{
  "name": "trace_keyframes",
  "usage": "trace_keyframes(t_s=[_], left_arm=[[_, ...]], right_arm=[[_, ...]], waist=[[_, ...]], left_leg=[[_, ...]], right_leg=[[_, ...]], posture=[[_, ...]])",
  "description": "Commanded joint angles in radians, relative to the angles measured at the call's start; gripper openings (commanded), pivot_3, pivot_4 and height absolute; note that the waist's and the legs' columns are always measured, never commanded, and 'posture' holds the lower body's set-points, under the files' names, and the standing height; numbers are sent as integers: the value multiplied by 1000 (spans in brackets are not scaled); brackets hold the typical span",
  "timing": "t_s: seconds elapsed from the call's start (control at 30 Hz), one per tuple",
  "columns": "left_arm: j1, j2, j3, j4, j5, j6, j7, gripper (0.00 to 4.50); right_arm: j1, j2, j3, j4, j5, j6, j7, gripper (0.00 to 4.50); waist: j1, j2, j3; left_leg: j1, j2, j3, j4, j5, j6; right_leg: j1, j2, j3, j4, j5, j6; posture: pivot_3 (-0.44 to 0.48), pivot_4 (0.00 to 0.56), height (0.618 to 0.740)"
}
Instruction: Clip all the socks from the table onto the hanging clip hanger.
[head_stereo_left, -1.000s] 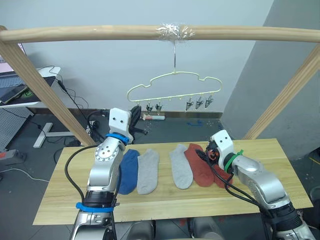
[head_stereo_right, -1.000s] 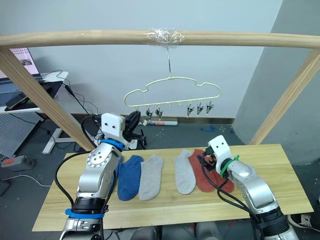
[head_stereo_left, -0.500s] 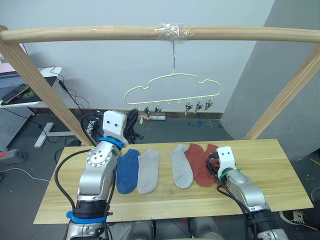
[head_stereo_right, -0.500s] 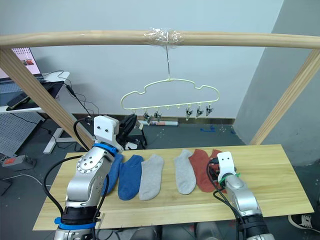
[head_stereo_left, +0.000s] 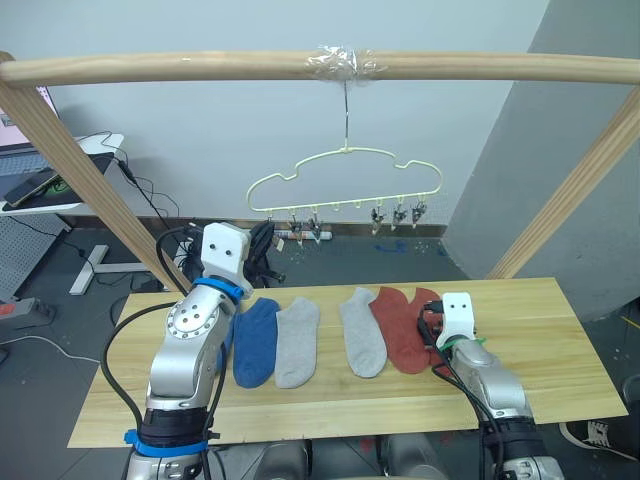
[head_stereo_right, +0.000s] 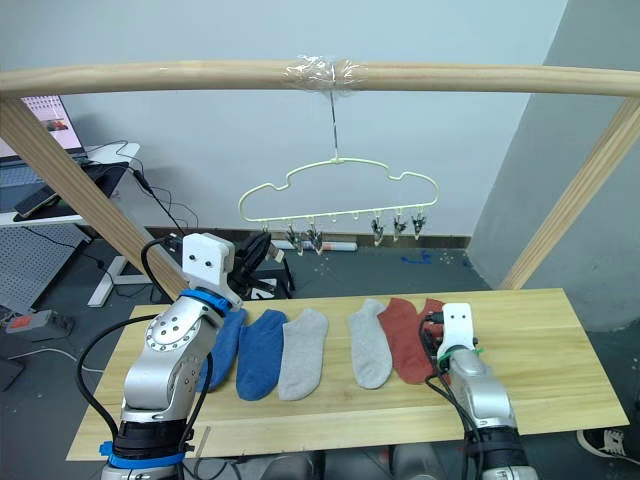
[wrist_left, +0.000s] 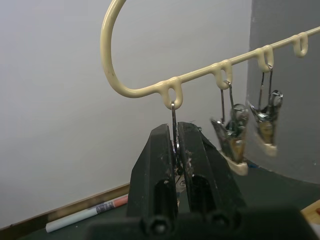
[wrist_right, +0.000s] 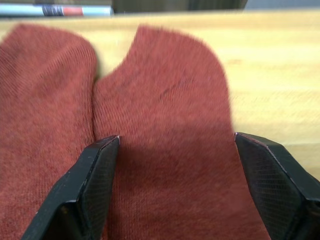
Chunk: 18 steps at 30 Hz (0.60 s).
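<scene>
Left gripper (wrist_left: 176, 155) pinching the end clip (wrist_left: 175, 131) under the clip hanger (wrist_left: 150, 90), right gripper (wrist_right: 172, 172) spread wide astride a rust red sock (wrist_right: 170, 125) on the table (wrist_right: 270, 75)

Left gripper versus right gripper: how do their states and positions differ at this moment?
The left gripper is up at the clip hanger, fingers shut on a clip's wire; the right gripper is down at the table, fingers spread open around a rust red sock. The left touches metal, the right frames fabric. Both have two black fingers.
</scene>
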Motion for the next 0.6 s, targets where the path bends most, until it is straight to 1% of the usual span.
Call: trace_keyframes(t_s=[0.03,0.07,0.1,0.13,0.3,0.33,0.43,0.5,0.6], left_arm=[[16,28,46,-19,-2,4,5,19],[20,31,51,-24,-2,6,7,19],[25,36,58,-28,-3,8,8,0],[31,39,65,-35,-4,10,11,0],[80,44,92,-99,-13,35,30,0],[92,44,96,-111,-13,40,36,0],[115,47,110,-135,-15,52,45,0],[128,47,116,-145,-15,56,50,0],[136,38,127,-155,-30,73,59,0]], right_arm=[[-22,32,-51,20,27,52,-28,3820],[-25,45,-68,25,32,66,-39,3820],[-28,58,-79,30,34,75,-50,3465],[-30,66,-84,34,31,78,-56,3228],[-40,95,-95,41,14,74,-85,1548],[-42,98,-94,42,10,72,-90,1094],[-49,107,-92,44,1,69,-100,29],[-50,102,-97,51,-8,59,-106,29],[-46,79,-98,40,-17,39,-98,29]], waist=[[0,0,0],[1,0,0],[1,0,0],[1,0,0],[3,0,0],[3,0,0],[6,0,0],[8,0,0],[13,0,0]], left_leg=[[0,0,0,0,0,0],[0,0,0,0,0,0],[0,0,0,0,0,0],[1,0,0,0,0,0],[2,1,0,0,0,0],[2,2,0,-1,0,0],[2,4,0,-1,0,0],[2,5,0,-1,0,0],[3,8,1,-1,-1,-1]], right_leg=[[0,0,0,0,0,0],[0,0,0,0,0,0],[0,0,0,0,0,0],[0,0,0,0,0,0],[1,0,0,0,0,0],[1,0,0,0,0,-1],[1,2,-1,0,0,-1],[1,3,-1,0,0,-2],[1,6,-1,0,-1,-3]], posture=[[47,162,740],[47,162,740],[65,161,740],[71,161,740],[109,163,740],[118,165,740],[141,173,740],[149,174,740],[137,170,740]])
